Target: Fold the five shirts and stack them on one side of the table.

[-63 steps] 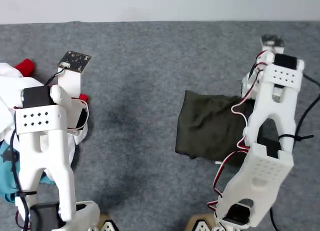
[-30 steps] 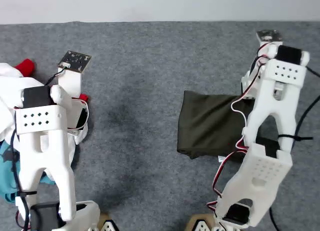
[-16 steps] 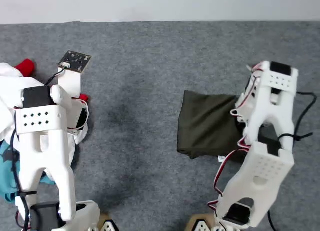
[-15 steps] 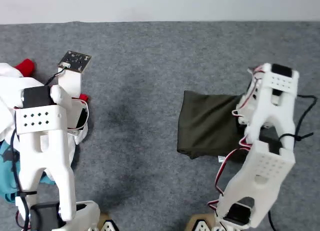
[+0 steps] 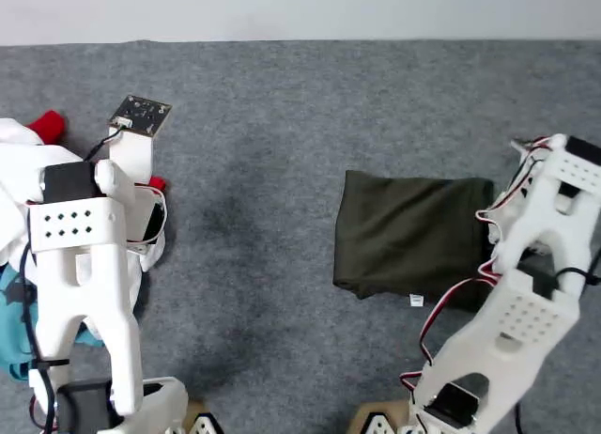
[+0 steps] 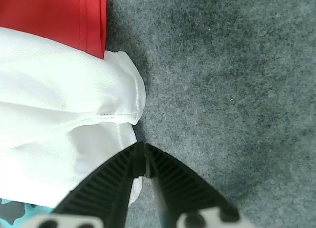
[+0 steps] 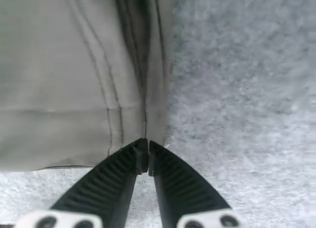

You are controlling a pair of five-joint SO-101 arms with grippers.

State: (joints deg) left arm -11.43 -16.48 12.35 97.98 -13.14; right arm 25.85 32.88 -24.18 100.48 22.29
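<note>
On the right half of the fuzzy grey desk (image 5: 263, 105) lies the folded dark green cloth shirt (image 5: 404, 232). Its long side runs from left to right. Our right hand (image 7: 147, 156) is clenched, with its tips just at the shirt's right edge. We see no cloth caught in it. We think the right arm is much nearer to this shirt, so it should do the carrying.

Far on the left sits a pile: a white mesh shirt (image 6: 54, 104), a red shirt (image 6: 54, 16) and a blue-green one (image 5: 11, 293). Our left hand (image 6: 146, 161) is clenched too, at the white shirt's edge.

A tiny white tag (image 5: 415, 300) sticks out of the green shirt. We cannot read any words on it.
</note>
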